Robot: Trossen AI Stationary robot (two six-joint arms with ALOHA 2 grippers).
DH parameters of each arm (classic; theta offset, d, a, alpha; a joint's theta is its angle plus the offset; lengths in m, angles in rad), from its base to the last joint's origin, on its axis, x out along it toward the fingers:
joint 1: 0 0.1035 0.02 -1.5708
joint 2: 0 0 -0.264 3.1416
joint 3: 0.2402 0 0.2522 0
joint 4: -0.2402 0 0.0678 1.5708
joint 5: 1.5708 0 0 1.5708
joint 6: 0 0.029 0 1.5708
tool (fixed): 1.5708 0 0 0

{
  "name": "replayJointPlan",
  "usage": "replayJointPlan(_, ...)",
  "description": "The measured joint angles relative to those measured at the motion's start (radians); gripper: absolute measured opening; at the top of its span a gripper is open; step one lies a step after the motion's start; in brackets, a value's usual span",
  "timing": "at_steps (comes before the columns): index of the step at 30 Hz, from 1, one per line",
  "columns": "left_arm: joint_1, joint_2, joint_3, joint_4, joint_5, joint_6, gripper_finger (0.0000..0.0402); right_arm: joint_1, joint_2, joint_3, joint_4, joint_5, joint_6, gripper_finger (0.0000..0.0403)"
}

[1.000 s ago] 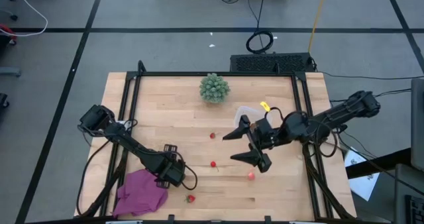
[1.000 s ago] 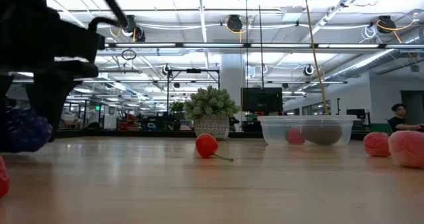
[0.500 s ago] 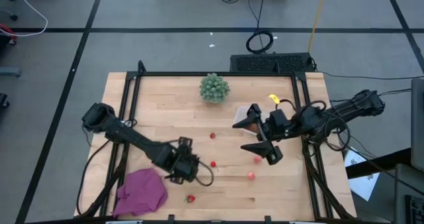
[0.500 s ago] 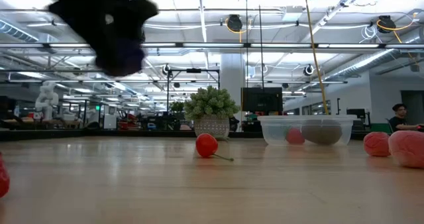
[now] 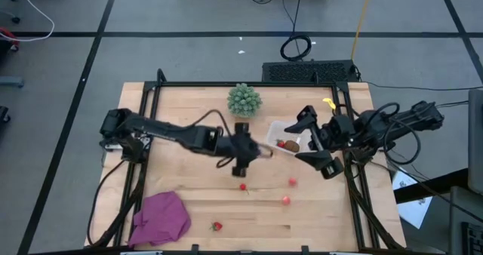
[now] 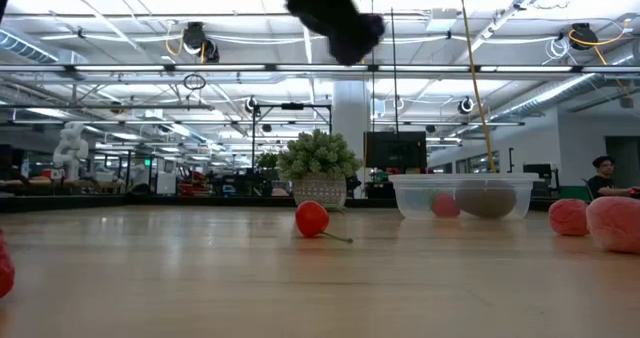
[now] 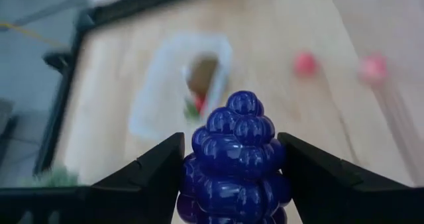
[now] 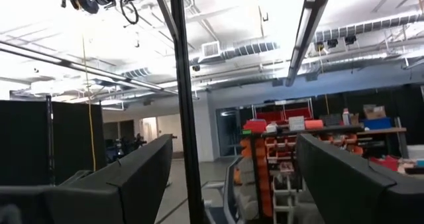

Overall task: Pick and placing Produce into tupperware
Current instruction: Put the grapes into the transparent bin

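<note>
Step in hand, as I read it: carrying the grape bunch to the tub. Left claw is clamped on the bunch, fingers on both sides of it w/ just the fruit's width between them. In the overhead view it sits just beside the tub, on the side toward the table's middle, not yet over it. The level view shows the claw well up off the table.

Tub is near the right arm, beside the table's right rail. Already inside: a brown kiwi and a red berry.

Right claw is spread wide, nothing in it, parked at the tub's far side from the left claw.

Loose berries on the wood: one below the left claw, two more and on the near side of the tub, one well away from the tub by the pink cloth. Green spiky ball sits near the tub, toward the back edge.

Next move prob. needs a bit more travel so the bunch is over the tub's opening, then lower and let go. Watch the right claw, close by.
</note>
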Motion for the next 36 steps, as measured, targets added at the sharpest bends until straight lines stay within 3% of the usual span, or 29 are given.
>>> replayJointPlan(7, 0.075, 0.044, 0.000, 0.256, 0.097, 0.033, 0.0239, 0.000, -0.018, 0.000, -0.018, 0.000, -0.002, 0.0311)
replayJointPlan(20, 0.148, 0.250, 0.000, 0.666, 0.152, 0.058, 0.0239, -0.008, -0.061, 0.000, -0.014, 0.000, -0.080, 0.0311)
replayJointPlan(36, 0.205, 0.385, 0.000, 0.760, 0.186, -0.100, 0.0239, -0.012, -0.069, 0.000, -0.049, 0.000, -0.090, 0.0311)
